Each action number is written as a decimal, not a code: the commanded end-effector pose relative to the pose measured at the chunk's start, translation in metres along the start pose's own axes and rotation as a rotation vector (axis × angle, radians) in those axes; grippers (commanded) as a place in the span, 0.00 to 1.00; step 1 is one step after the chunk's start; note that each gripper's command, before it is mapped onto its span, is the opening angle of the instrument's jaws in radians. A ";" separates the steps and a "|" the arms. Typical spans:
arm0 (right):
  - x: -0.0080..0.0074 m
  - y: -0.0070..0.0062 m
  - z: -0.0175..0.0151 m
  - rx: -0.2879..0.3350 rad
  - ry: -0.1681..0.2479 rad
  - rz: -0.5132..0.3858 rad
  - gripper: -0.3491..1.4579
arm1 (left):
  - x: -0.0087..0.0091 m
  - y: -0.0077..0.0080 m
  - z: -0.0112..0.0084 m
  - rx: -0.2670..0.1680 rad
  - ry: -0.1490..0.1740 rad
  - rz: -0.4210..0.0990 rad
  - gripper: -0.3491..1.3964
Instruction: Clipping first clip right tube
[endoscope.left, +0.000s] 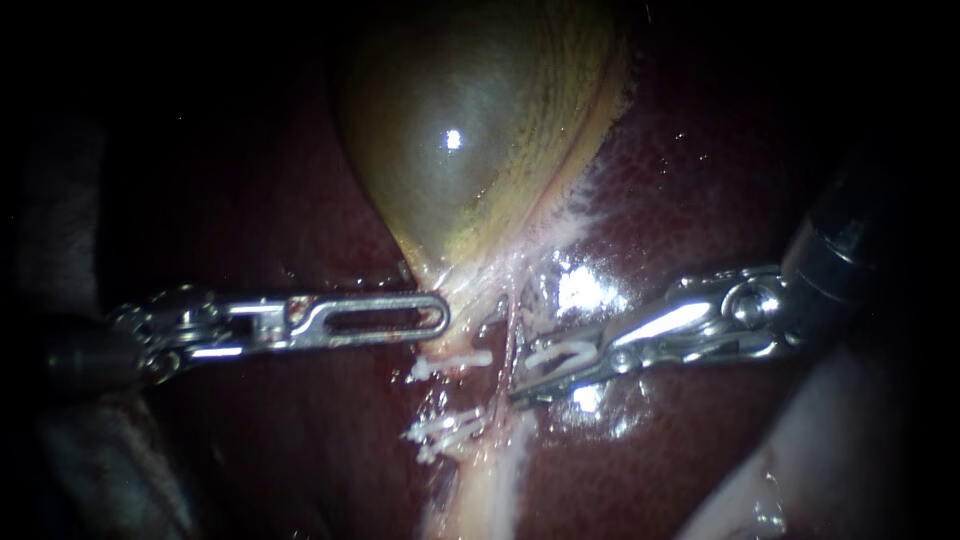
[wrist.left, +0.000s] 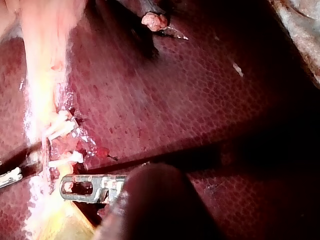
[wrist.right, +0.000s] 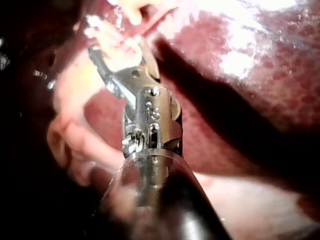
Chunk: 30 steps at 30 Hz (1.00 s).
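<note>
Right tube (endoscope.left: 511, 330) is a thin reddish strand in the middle of the scene. It runs from the neck of the gallbladder (endoscope.left: 460, 150) toward the near side, over the dark red liver (endoscope.left: 720, 180). Just left of it lies a paler, thicker band of tissue, the left tube (endoscope.left: 470, 395), which carries three white clips (endoscope.left: 455, 358), one farther and two close together nearer.

The right instrument (endoscope.left: 525, 370) comes in from the right and reaches across the liver to the right tube. Its claw stands spread and grasps a white clip (endoscope.left: 560, 355) between its two halves, with the clip's open mouth turned left toward the tube. The claw's tips sit right at the strand. I cannot tell whether the tube already lies inside the clip's mouth or just beside it.

The left instrument (endoscope.left: 435, 315) comes in from the left and lies level, its slotted claw seen flat on. No gap shows between its halves, and its tip is clenched on the pale tissue at the gallbladder's neck, just left of the right tube and just far of the three white clips. In the left wrist view the same slotted claw lies on yellowish tissue, with the three white clips beside it.

The gallbladder swells greenish-yellow on the far side, with a bright glint on its wall.
</note>
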 end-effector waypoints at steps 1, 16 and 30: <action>0.0000 0.0000 0.0000 0.000 0.000 0.000 0.49 | 0.0000 0.0001 0.0000 0.000 0.000 0.000 0.00; 0.0001 0.0003 0.0001 -0.002 0.001 0.002 0.49 | -0.0003 0.0031 -0.0025 -0.005 -0.026 -0.011 0.00; -0.0002 0.0011 0.0019 -0.011 0.009 -0.002 0.49 | 0.0003 0.0052 -0.0045 -0.011 -0.035 -0.022 0.00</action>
